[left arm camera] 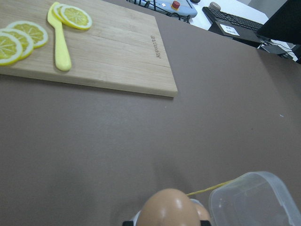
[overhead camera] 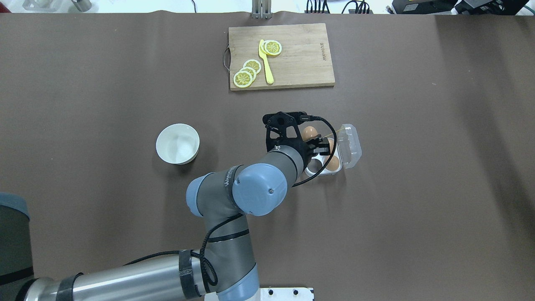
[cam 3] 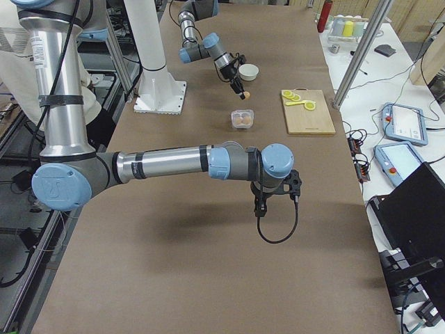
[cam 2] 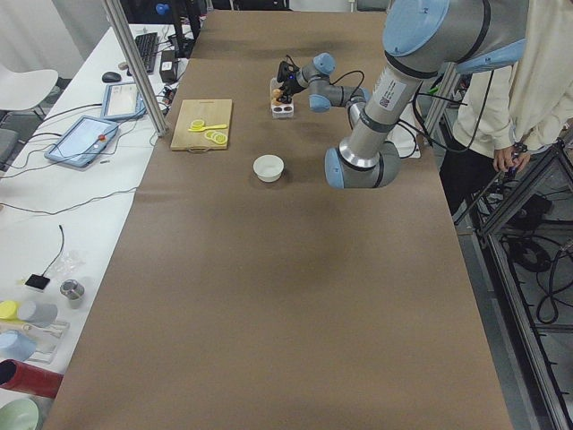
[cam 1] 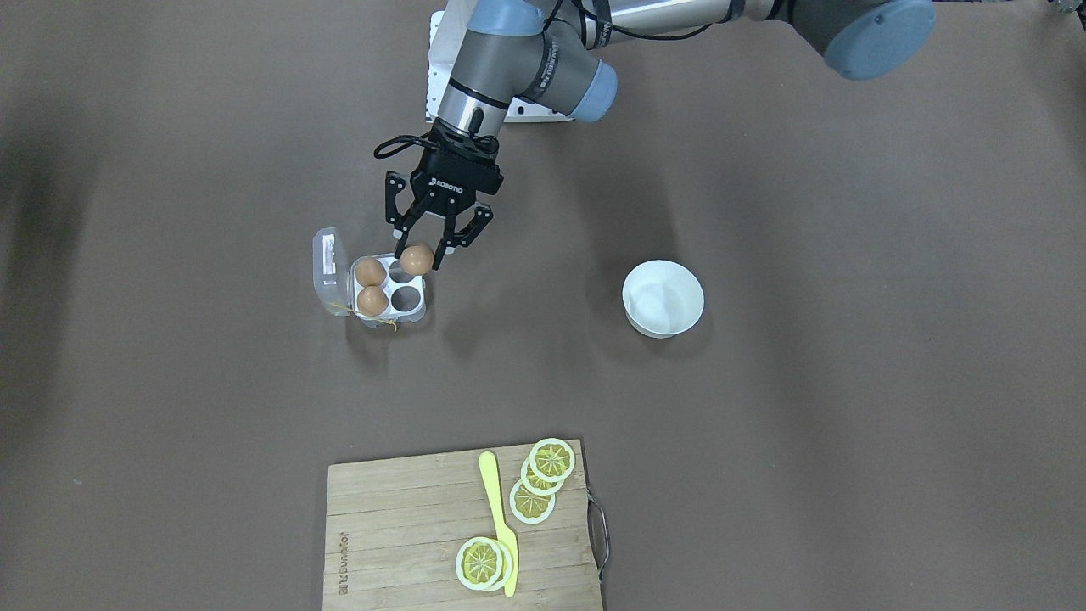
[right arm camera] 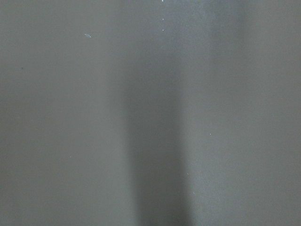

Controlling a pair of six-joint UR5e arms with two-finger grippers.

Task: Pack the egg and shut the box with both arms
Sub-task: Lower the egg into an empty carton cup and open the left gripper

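The egg (cam 1: 416, 261) is pinched between the fingers of the left gripper (cam 1: 417, 258). It hangs just above the box (cam 1: 389, 286), over the rim of an empty cup on the robot's side.

In my judgement the main risk is the alignment. In the front-facing view the egg looks a little off the cup's centre, so if it is released there it could strike the rim, roll out onto the tabletop (cam 1: 764, 407), or knock a neighbouring egg. Squeezing too hard could also crack it.

The box holds two other eggs (cam 1: 371, 286) in the cups next to the lid (cam 1: 328, 271), which stands open. The two remaining cups are empty. The white bowl (cam 1: 663, 299), well apart from the box, looks empty too.

The right gripper (cam 3: 263, 202) is far from the box, and I cannot tell whether it is open or closed.
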